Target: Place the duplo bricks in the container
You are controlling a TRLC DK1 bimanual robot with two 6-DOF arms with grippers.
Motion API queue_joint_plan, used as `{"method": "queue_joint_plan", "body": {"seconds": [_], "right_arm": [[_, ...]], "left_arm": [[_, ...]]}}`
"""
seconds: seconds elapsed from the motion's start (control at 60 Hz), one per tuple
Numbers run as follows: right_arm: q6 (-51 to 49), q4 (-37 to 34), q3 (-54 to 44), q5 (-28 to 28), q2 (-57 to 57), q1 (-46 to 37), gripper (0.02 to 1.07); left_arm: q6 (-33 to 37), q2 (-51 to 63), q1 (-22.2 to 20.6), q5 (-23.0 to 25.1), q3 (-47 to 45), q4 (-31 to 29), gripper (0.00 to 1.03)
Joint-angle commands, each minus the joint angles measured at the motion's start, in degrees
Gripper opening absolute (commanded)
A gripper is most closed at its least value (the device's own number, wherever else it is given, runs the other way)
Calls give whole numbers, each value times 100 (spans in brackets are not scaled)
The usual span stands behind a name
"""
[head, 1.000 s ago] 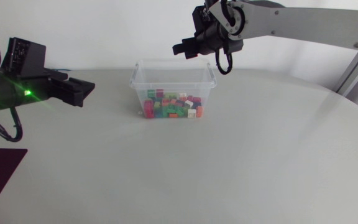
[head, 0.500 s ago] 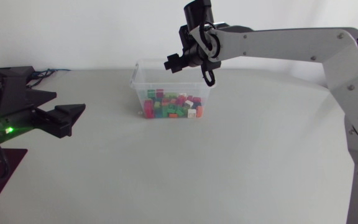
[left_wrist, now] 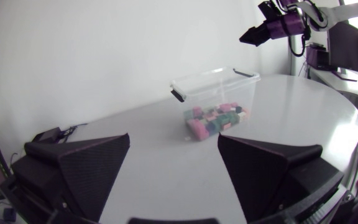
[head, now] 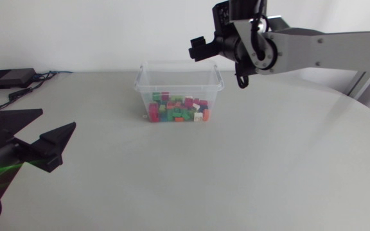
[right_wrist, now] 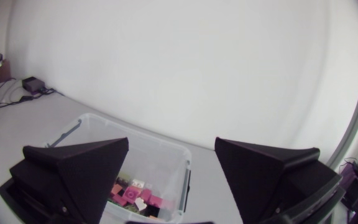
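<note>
A clear plastic container point(head: 145, 69) stands at the back middle of the table, with several colourful duplo bricks point(head: 178, 110) lying in it. My right gripper point(head: 200, 47) hangs above the container's back right corner, open and empty. In the right wrist view the right gripper point(right_wrist: 173, 163) looks down on the container point(right_wrist: 166, 151) and the bricks point(right_wrist: 134, 193). My left gripper point(head: 38, 132) is well above the table at the near left, open and empty, far from the container. In the left wrist view the container point(left_wrist: 205, 82) and bricks point(left_wrist: 215, 118) lie well ahead of the left gripper point(left_wrist: 173, 155).
A small black box point(head: 8, 78) with cables sits at the table's back left edge. Bare grey tabletop point(head: 236, 167) spreads in front of and to the right of the container.
My right gripper dipped over the container, then rose and shifted right. My left arm drew back toward the near left corner and sank lower.
</note>
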Motion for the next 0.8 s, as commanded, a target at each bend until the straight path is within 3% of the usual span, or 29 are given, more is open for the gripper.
{"method": "queue_joint_plan", "body": {"seconds": [0.0, 0.783], "right_arm": [[-185, 130, -476, 152, -418, -39, 103], [-765, 280, -3288, 469, -4021, -786, 103]], "left_arm": [[-13, -310, 44, 37, -240, 28, 98], [-92, -1901, 290, 20, -882, -288, 98]]}}
